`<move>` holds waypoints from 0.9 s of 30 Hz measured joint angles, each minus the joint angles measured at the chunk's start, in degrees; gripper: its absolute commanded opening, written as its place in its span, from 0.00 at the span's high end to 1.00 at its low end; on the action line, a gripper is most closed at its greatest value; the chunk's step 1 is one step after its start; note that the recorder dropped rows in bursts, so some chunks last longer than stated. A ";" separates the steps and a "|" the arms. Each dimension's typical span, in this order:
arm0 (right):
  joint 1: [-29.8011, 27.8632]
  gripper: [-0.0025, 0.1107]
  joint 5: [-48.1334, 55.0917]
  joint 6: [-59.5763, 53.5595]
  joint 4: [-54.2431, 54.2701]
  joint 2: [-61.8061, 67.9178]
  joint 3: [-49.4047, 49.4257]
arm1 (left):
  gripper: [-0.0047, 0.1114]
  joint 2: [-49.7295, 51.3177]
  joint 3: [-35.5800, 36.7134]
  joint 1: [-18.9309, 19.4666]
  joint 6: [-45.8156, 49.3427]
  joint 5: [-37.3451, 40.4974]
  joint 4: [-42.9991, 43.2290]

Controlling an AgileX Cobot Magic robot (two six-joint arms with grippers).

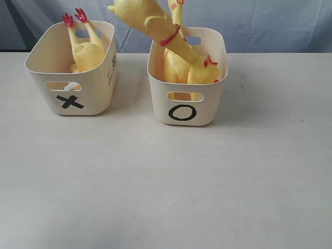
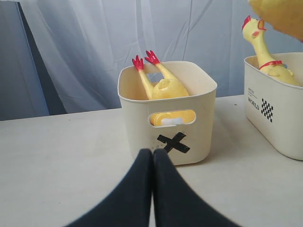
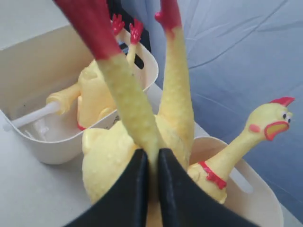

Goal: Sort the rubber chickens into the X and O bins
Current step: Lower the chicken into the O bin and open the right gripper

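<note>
Bright soft even light, faint diffuse shadows, wrist-view foregrounds blurred

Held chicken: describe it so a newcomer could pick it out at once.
In the exterior view, find the O bin, the right-hand one. One chicken slants above it, head down at the rim. It alone hangs by a leg from the right gripper.

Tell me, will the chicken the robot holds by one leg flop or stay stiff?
Probably a bit floppy: the held chicken has a long thin neck slanting down into the O bin. Likely light, since the right gripper holds it by one skinny leg. It may swing when moved.
</note>
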 measured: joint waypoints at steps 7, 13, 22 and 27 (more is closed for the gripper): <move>0.31 0.98 -5.15 0.11 -4.74 1.53 8.44 | 0.96 0.00 0.00 0.00 0.00 0.00 0.00; 0.42 0.90 -11.92 5.75 -15.79 1.47 16.91 | 0.96 0.00 0.00 0.00 0.00 0.00 0.00; 0.42 0.55 -7.93 6.07 -20.80 0.06 17.25 | 0.96 0.00 0.00 0.00 0.00 0.00 0.00; 0.86 0.55 -4.38 6.18 -20.70 -1.91 17.33 | 0.96 0.00 0.00 0.00 0.00 0.00 0.00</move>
